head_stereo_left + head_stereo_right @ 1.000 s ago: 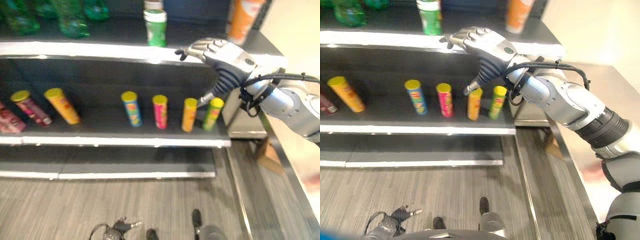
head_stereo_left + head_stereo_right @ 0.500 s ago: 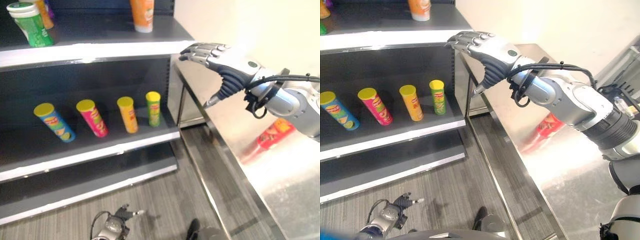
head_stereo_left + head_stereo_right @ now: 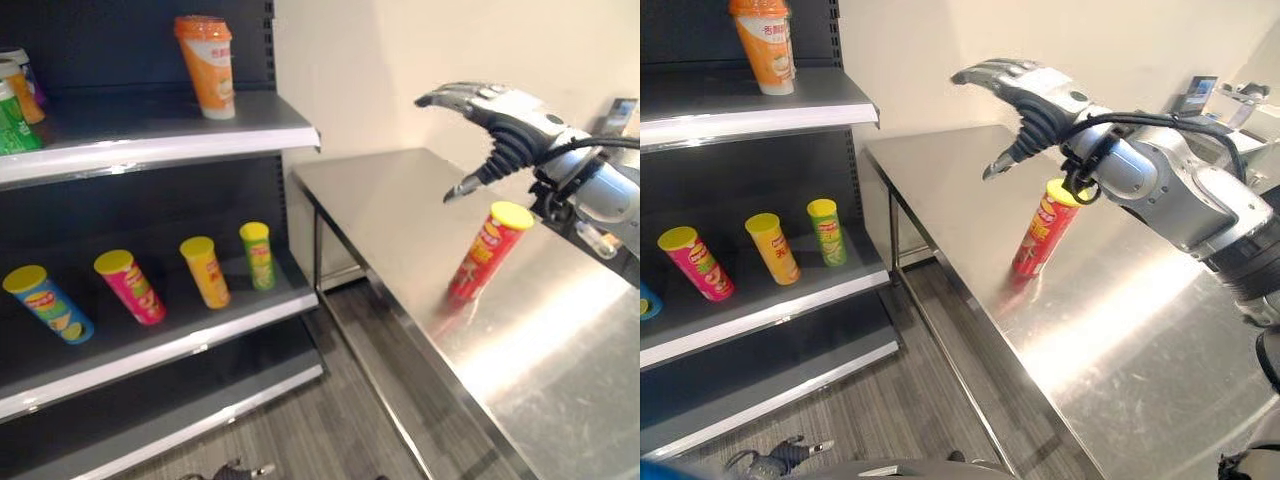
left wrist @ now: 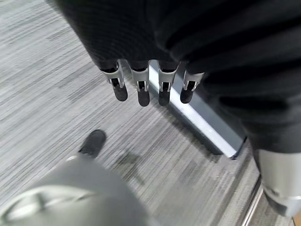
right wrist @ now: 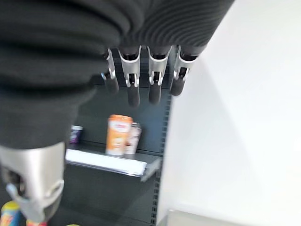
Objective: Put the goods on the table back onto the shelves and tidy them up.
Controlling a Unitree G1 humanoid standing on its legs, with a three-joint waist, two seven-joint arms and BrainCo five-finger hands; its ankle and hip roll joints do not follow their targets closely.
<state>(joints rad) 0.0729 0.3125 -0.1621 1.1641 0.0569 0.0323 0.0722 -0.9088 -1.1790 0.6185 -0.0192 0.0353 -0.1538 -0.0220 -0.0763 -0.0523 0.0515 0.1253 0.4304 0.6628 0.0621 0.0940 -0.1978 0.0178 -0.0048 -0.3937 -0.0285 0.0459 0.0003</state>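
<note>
On the far left, the upper shelf (image 3: 150, 135) of the dark rack carries a green container (image 3: 10, 120) at the edge of view and, further right, an orange cup (image 3: 205, 65) standing upright near the shelf's right end. On the middle shelf (image 3: 170, 345) below, four yellow-lidded crisp tubes stand in a row, well apart from one another: a blue tube (image 3: 50, 305), a pink tube (image 3: 130, 288), an orange tube (image 3: 206, 272) and a green tube (image 3: 258, 256).

The left robot hand (image 4: 150, 87) shows in its own wrist view, hanging over the grey wood-look floor (image 4: 42, 84) with its fingers straight and relaxed, holding nothing.

Right of the rack, in front of a pale wall (image 3: 400, 60), stands the steel bench (image 3: 400, 215). On it a red crisp tube (image 3: 488, 250) with a yellow lid stands alone, upright on the bench top, set in from the front edge.

The right robot hand (image 3: 490, 115) hovers in the air just above and slightly left of the tube's lid, apart from it, palm down. Its fingers are gently bent but spread and its thumb points down toward the bench; it grips nothing. Its wrist view looks past the loose fingers to the rack and the orange cup.
</note>
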